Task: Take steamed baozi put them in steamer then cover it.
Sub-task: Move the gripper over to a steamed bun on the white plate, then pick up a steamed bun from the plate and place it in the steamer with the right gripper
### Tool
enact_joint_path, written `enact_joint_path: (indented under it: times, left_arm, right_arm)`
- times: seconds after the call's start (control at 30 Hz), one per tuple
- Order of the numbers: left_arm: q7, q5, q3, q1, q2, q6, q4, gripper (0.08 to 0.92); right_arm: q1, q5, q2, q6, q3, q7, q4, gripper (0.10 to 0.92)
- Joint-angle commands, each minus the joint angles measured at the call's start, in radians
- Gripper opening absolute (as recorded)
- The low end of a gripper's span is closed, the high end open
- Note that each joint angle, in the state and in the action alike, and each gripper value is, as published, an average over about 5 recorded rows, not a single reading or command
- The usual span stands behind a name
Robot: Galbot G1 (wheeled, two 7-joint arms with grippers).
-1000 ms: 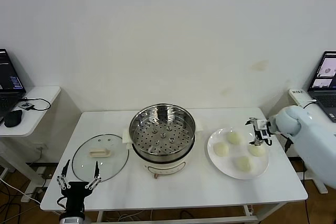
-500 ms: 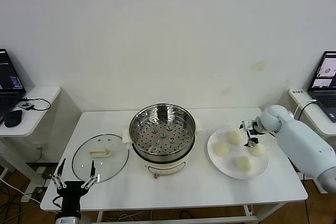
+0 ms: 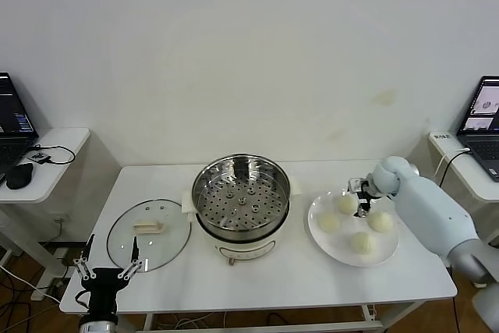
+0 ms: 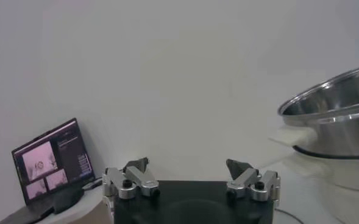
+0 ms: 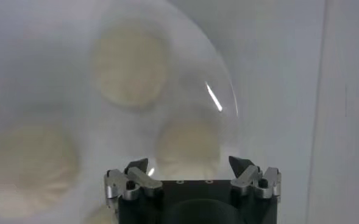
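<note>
laptop [image 3: 14, 120] and a dark mouse [image 3: 19, 175] sit on the small side table [image 3: 58, 163] at the far left. left gripper [image 3: 107, 269] hangs at the near left corner of the white table [image 3: 257, 278], fingers spread wide and holding nothing; in its own wrist view [image 4: 191, 175] the two tips stand well apart with only air between them. just beyond it the cover [image 3: 149, 233] lies flat on the tabletop, cream handle up, its rim close beside the steamer [image 3: 241, 203]. the steamer stands at the table's middle on its white base, uncovered, the perforated tray bare of buns; its steel wall shows at the edge of the left wrist view [image 4: 337, 115]. to its right is the white plate [image 3: 387, 253] with all four steamed baozi [image 3: 330, 223] on it. right gripper [image 3: 361, 196] is down over the plate between the two far buns, near or perhaps touching one; the head view is too small to settle that. from its wrist camera [image 5: 191, 173] the fingers stand parted, aimed at a bun [image 5: 188, 146] just below them, not yet closed on it. a second laptop [image 3: 485, 118] sits at the far right.
</note>
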Motion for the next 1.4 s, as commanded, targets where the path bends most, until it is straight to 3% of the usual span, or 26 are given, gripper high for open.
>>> enact_joint_path:
  times: [0.03,0.37,0.5,1.0,1.4]
  left_arm:
    - [-0.001,0.001,-0.001,-0.003,0.001,-0.001,0.002,0.823]
    - [-0.002,0.000,-0.001,0.002,0.000,-0.005,0.000,0.823]
    - [-0.002,0.000,-0.001,0.002,0.001,-0.005,-0.002,0.823]
    - [0.007,-0.059,0.022,-0.015,0.030,0.000,0.002,0.823]
    - [0.129,-0.446,0.008,-0.055,0.059,-0.007,0.081,0.823]
  right_arm:
    - [0.005,-0.008,0.033,-0.002,-0.005,0.004,-0.042,0.716]
    - [0.003,-0.007,0.014,-0.007,-0.007,-0.009,-0.016,0.585]
    - [0.016,0.041,-0.039,-0.023,-0.032,-0.027,0.063,0.572]
    - [0.355,0.485,-0.279,-0.111,-0.310,-0.046,0.438,0.582]
    - [0.671,0.722,-0.145,-0.089,-0.549,-0.001,0.481,0.590]
